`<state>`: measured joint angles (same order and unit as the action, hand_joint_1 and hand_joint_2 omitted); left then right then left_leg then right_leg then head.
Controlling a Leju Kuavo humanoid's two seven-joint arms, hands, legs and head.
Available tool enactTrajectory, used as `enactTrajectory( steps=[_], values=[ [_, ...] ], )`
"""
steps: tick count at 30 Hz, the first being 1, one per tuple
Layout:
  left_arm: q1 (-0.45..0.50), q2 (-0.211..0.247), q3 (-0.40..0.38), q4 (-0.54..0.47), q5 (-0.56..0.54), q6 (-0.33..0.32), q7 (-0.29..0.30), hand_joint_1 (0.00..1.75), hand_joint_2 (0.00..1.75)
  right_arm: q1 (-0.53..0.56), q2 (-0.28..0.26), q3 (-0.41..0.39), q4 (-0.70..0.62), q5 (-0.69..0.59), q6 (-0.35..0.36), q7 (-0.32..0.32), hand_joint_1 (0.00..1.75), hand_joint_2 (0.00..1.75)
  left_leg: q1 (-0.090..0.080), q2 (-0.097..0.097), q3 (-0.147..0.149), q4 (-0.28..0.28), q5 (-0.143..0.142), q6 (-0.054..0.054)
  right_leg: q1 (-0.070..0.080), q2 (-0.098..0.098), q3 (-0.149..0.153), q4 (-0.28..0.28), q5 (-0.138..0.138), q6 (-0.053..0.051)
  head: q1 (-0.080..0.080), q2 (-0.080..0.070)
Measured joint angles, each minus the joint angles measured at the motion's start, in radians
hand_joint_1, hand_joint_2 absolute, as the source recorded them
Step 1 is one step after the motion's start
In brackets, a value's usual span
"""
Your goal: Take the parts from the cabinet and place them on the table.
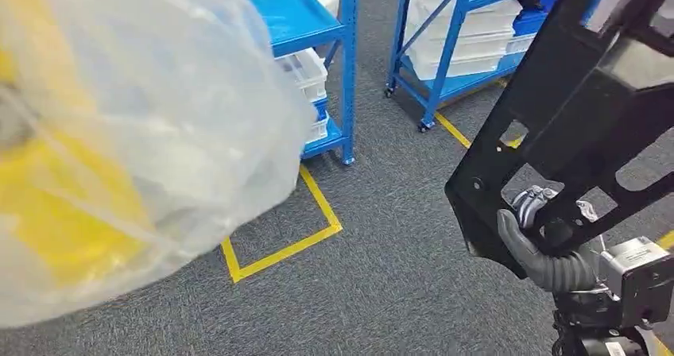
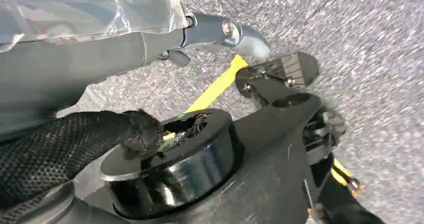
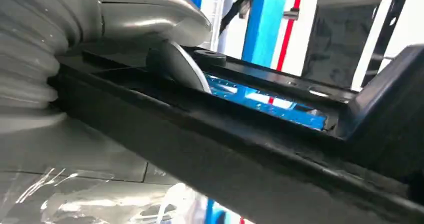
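A big clear plastic bag point(image 1: 135, 133) with yellow parts point(image 1: 63, 213) inside hangs close in front of the head camera on the left. In the left wrist view a clear wrap lies over my left hand point(image 2: 100, 49), which is at a black part with a round ring; the grip itself is hidden. On the right, a black metal frame part point(image 1: 572, 118) stands tilted in the air. My right hand point(image 1: 548, 261) grips its lower bar, thumb wrapped around it. The right wrist view shows that hand point(image 3: 100, 19) clamped on the frame's black edge point(image 3: 225, 134).
Two blue shelf racks point(image 1: 318, 22) point(image 1: 445, 54) with white bins point(image 1: 306, 70) stand ahead on grey carpet. Yellow tape point(image 1: 286, 245) marks a square on the floor in front of the left rack. A blue upright post point(image 3: 262, 19) stands beyond the frame.
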<state>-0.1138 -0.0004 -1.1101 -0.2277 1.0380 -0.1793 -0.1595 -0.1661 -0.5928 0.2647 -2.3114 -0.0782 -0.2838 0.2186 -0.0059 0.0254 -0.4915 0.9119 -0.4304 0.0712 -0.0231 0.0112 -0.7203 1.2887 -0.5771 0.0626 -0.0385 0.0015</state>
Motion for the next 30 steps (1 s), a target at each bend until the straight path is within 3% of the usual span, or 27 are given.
enactTrajectory(
  steps=[1,2,4,5,6,7,10,11,12,14,15,16,17,18,19,20,21,23,24,25,26,27,29,30],
  values=[
    [0.0,0.0,0.0,0.0,0.0,0.0,0.0,0.0,1.75,0.002,0.0,0.0,0.0,-0.003,0.0,0.0,1.75,1.75,0.001,0.011,-0.003,0.001,0.003,-0.004,-0.006,-0.003,0.01,-0.003,0.008,0.006,0.0,0.0],
    [0.0,0.0,0.0,0.0,0.0,0.0,0.002,0.0,1.75,0.004,0.0,0.0,0.0,-0.004,0.0,0.0,1.75,1.75,0.005,0.02,-0.005,0.003,0.004,-0.007,-0.01,-0.006,0.042,-0.047,0.031,0.012,0.0,0.0],
    [-0.001,0.0,0.0,0.0,0.0,0.0,0.006,0.0,1.75,0.006,0.0,0.0,0.0,-0.004,0.0,0.0,1.75,1.75,0.015,0.043,-0.008,0.016,-0.001,-0.019,-0.022,-0.033,0.169,-0.25,0.114,0.032,0.0,0.0],
    [-0.001,0.001,0.0,0.0,-0.001,0.0,0.006,0.0,1.75,0.007,0.0,0.0,0.0,-0.004,0.002,-0.002,1.75,1.75,0.013,0.049,-0.012,0.027,-0.005,-0.032,-0.023,-0.068,0.202,-0.318,0.104,0.047,0.0,0.0],
    [-0.004,0.005,0.0,0.001,-0.003,0.0,0.008,0.0,1.75,0.005,0.0,0.001,-0.001,-0.003,0.006,-0.003,1.75,1.75,0.005,0.054,-0.02,0.038,-0.01,-0.04,-0.016,-0.057,0.197,-0.321,0.109,0.027,0.001,0.0],
    [-0.004,0.005,0.0,0.001,-0.004,0.0,0.008,0.0,1.75,0.009,0.0,0.002,-0.004,0.001,0.012,-0.006,1.75,1.75,0.008,0.058,-0.022,0.036,-0.006,-0.045,-0.016,-0.042,0.189,-0.316,0.111,0.007,-0.003,0.0],
    [-0.003,0.005,0.0,0.001,-0.004,0.0,0.01,0.0,1.75,0.012,-0.001,0.006,-0.005,0.011,0.021,-0.009,1.75,1.75,0.014,0.07,-0.024,0.037,-0.003,-0.056,-0.012,-0.021,0.176,-0.313,0.122,-0.018,-0.004,0.0],
    [-0.004,0.006,0.0,0.001,-0.004,0.0,0.01,0.0,1.75,0.011,-0.001,0.008,-0.005,0.015,0.021,-0.009,1.75,1.75,0.018,0.03,-0.033,0.062,-0.033,-0.061,-0.01,-0.018,0.171,-0.313,0.126,-0.024,-0.003,0.0],
    [-0.004,0.006,0.0,0.001,-0.004,0.0,0.01,0.0,1.75,0.011,-0.001,0.01,-0.006,0.016,0.021,-0.01,1.75,1.75,0.019,0.005,-0.058,0.121,-0.077,-0.061,-0.009,-0.012,0.165,-0.313,0.13,-0.03,-0.003,0.0],
    [-0.003,0.006,0.0,0.001,-0.004,0.0,0.01,0.0,1.75,0.011,-0.001,0.013,-0.005,0.016,0.022,-0.011,1.75,1.75,0.015,-0.013,-0.139,0.313,-0.172,-0.058,0.0,0.006,0.15,-0.313,0.139,-0.042,-0.004,0.0],
    [-0.004,0.006,0.0,0.001,-0.003,0.0,0.01,0.0,1.75,0.012,-0.001,0.014,-0.006,0.016,0.022,-0.011,1.75,1.75,0.013,-0.014,-0.161,0.368,-0.189,-0.054,0.005,0.014,0.145,-0.313,0.143,-0.045,-0.004,0.0],
    [-0.005,0.006,0.0,0.001,-0.003,0.0,0.01,0.0,1.75,0.012,-0.001,0.016,-0.006,0.017,0.021,-0.011,1.75,1.75,0.009,-0.015,-0.162,0.379,-0.184,-0.047,0.01,0.025,0.14,-0.313,0.147,-0.045,-0.004,0.0],
    [-0.005,0.006,0.0,0.001,-0.004,0.0,0.015,0.0,1.75,0.014,-0.001,0.017,-0.005,0.019,0.019,-0.011,1.75,1.75,0.004,-0.016,-0.138,0.339,-0.161,-0.038,0.014,0.036,0.137,-0.313,0.151,-0.047,-0.004,0.0],
    [-0.005,0.006,0.0,0.001,-0.004,0.0,0.021,0.0,1.75,0.015,-0.001,0.018,-0.006,0.023,0.016,-0.011,1.75,1.75,-0.004,-0.023,-0.086,0.248,-0.117,-0.024,0.019,0.048,0.137,-0.313,0.154,-0.048,-0.004,0.0],
    [-0.005,0.006,0.0,0.001,-0.004,0.006,0.024,0.0,1.75,0.016,0.0,0.018,-0.006,0.026,0.011,-0.014,1.75,1.75,-0.014,-0.039,-0.028,0.139,-0.07,-0.008,0.022,0.059,0.138,-0.313,0.157,-0.049,-0.004,0.0],
    [-0.005,0.007,0.0,0.001,-0.005,0.005,0.027,0.0,1.75,0.016,-0.001,0.018,-0.008,0.027,0.008,-0.017,1.75,1.75,-0.026,-0.072,0.017,0.049,-0.043,0.012,0.024,0.063,0.138,-0.315,0.161,-0.049,-0.004,0.0],
    [-0.006,0.014,0.0,0.002,-0.005,0.005,0.03,0.0,1.75,0.017,0.002,0.019,-0.009,0.029,0.006,-0.02,1.75,1.75,-0.022,-0.086,0.023,0.032,-0.054,0.021,0.022,0.061,0.135,-0.316,0.166,-0.039,-0.003,0.0],
    [-0.007,0.017,0.0,0.002,-0.005,0.001,0.031,0.0,1.75,0.03,0.002,0.019,-0.011,0.035,-0.002,-0.024,1.75,1.75,-0.033,-0.064,0.018,0.027,-0.041,0.017,0.006,0.077,0.126,-0.322,0.175,-0.025,-0.005,0.0],
    [-0.004,0.018,0.0,0.003,-0.004,0.001,0.031,0.0,1.75,0.04,0.002,0.019,-0.013,0.035,-0.008,-0.024,1.75,1.75,-0.034,-0.06,0.02,0.015,-0.035,0.022,0.006,0.088,0.127,-0.332,0.184,-0.02,-0.004,0.0],
    [-0.004,0.016,0.0,0.002,-0.004,0.001,0.031,0.0,1.75,0.045,0.002,0.019,-0.016,0.036,-0.01,-0.024,1.75,1.75,-0.027,-0.047,0.03,-0.021,-0.012,0.033,0.016,0.1,0.132,-0.352,0.198,-0.013,-0.005,0.0],
    [-0.006,0.016,0.0,0.003,-0.004,0.001,0.031,0.0,1.75,0.05,0.004,0.02,-0.018,0.036,-0.012,-0.026,1.75,1.75,-0.024,-0.029,0.043,-0.052,0.011,0.022,0.014,0.064,0.126,-0.342,0.185,-0.017,-0.005,0.0],
    [-0.006,0.016,0.0,0.003,-0.003,0.001,0.03,0.0,1.75,0.048,0.005,0.022,-0.021,0.037,-0.014,-0.027,1.75,1.75,-0.021,-0.023,0.044,-0.065,0.018,0.025,0.015,0.032,0.104,-0.299,0.146,-0.013,-0.003,0.0],
    [-0.001,0.016,0.0,0.002,-0.003,0.001,0.03,0.0,1.75,0.047,0.004,0.022,-0.021,0.039,-0.02,-0.029,1.75,1.75,-0.018,-0.001,0.04,-0.063,0.022,0.02,0.009,0.008,0.039,-0.141,0.062,0.004,-0.003,0.0],
    [0.001,0.016,0.0,0.003,-0.003,0.002,0.03,0.0,1.75,0.054,0.006,0.025,-0.021,0.041,-0.021,-0.032,1.75,1.75,-0.017,0.01,0.039,-0.062,0.022,0.02,0.004,0.004,0.012,-0.072,0.036,0.012,-0.003,0.0]
  ],
)
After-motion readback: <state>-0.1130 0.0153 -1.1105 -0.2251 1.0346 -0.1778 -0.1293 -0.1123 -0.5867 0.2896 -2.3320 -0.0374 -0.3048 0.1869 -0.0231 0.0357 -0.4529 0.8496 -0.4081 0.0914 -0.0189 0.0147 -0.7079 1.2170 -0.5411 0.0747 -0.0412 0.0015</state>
